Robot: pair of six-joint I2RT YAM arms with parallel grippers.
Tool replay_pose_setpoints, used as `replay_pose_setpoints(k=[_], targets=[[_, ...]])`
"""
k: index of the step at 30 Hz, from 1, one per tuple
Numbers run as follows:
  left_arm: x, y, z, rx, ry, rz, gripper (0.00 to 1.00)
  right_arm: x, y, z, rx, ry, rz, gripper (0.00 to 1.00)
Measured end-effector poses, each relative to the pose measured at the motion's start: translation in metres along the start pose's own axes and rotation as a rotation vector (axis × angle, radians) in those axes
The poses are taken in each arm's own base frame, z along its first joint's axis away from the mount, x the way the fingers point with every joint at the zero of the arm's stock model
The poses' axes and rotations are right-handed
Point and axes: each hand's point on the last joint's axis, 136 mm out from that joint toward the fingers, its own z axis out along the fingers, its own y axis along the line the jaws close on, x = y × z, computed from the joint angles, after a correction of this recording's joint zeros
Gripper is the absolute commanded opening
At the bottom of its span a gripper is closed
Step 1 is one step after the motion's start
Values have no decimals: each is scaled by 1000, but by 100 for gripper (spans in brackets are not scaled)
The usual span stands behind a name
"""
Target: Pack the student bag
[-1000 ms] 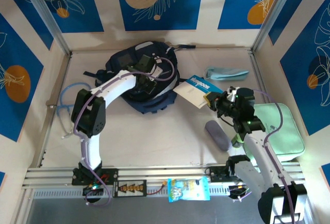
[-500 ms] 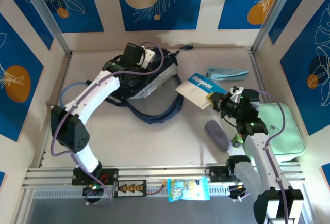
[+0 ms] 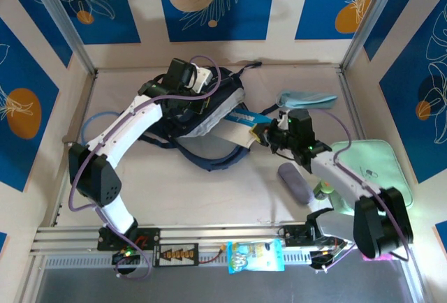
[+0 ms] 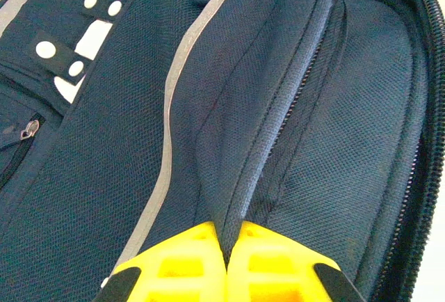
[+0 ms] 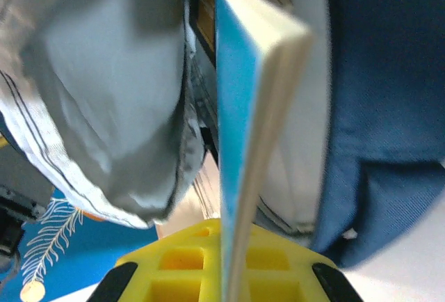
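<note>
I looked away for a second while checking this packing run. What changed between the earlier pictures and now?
The left gripper, shut on the student bag flap, lifted it toward the far side, opening the bag. The right gripper, shut on the blue-and-white book, swung left and carried the book's far end to the opening. The mint-green case, grey pouch and snack packet stayed put.

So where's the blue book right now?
Top view: the book is mid-table, pinched in the right gripper, its far end poking into the student bag.
</note>
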Motion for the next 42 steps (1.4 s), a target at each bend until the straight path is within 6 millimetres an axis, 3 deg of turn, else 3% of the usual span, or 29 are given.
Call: replay_pose_setpoints(k=[6,9,19,28,33,35,37,42], targets=[[-4,-2,-3,9,-9,0,0,-12,31,43,-80,7,-38,0],[-4,-3,-3,18,-10,-8,0,-14,26,62,-59,-3,-32,0],[-14,-10,-8,58,-29,-45,0,-13,-23,121,112,-132,-6,0],[-19,-10,-9,91,-36,-82,0,-29,-8,187,74,-202,-6,4],[-19,-8,-9,113,-34,-104,0,-28,-24,210,67,-173,13,30],[-19,-7,-10,120,-34,-115,0,-27,-18,210,40,-161,14,42],[-20,-6,-10,122,-34,-121,0,-26,-9,207,9,-150,11,53],[-22,-3,-10,128,-42,-141,0,-16,-4,178,-5,-118,17,60]])
